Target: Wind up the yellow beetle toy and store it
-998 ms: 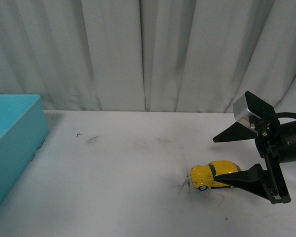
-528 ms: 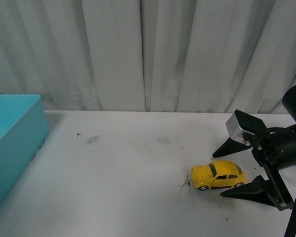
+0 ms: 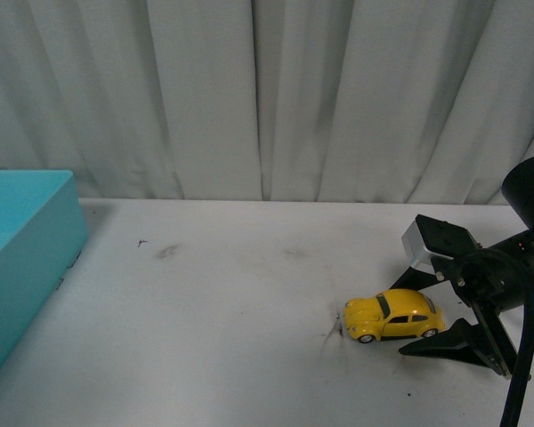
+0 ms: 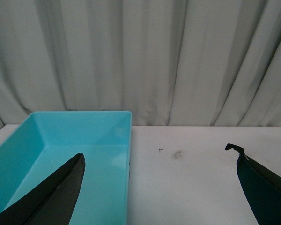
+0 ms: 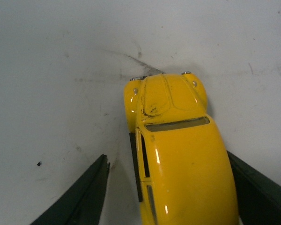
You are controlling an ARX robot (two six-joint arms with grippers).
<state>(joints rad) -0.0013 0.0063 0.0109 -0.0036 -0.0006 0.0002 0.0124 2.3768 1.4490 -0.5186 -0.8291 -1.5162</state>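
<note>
1. Front view: the yellow beetle toy (image 3: 392, 315) stands on its wheels on the white table (image 3: 231, 302), right of centre and towards the near edge, nose pointing left. The right gripper (image 3: 409, 318) is low behind it, jaws spread either side of the tail and holding nothing. The teal bin (image 3: 27, 240) sits well apart at the far left.
2. Left wrist view: the left gripper (image 4: 154, 154) hangs wide open and empty above the table, beside the bin's rim (image 4: 126, 140). The toy is out of sight here.
3. Right wrist view: the toy (image 5: 178, 154) lies between the spread fingers (image 5: 86, 197). One is just beside its flank; the other stands clear.
4. Risk: that uneven gap means a closing jaw may shove the free-rolling car sideways. The rounded, glossy body could also squirt out of a shallow pinch.
</note>
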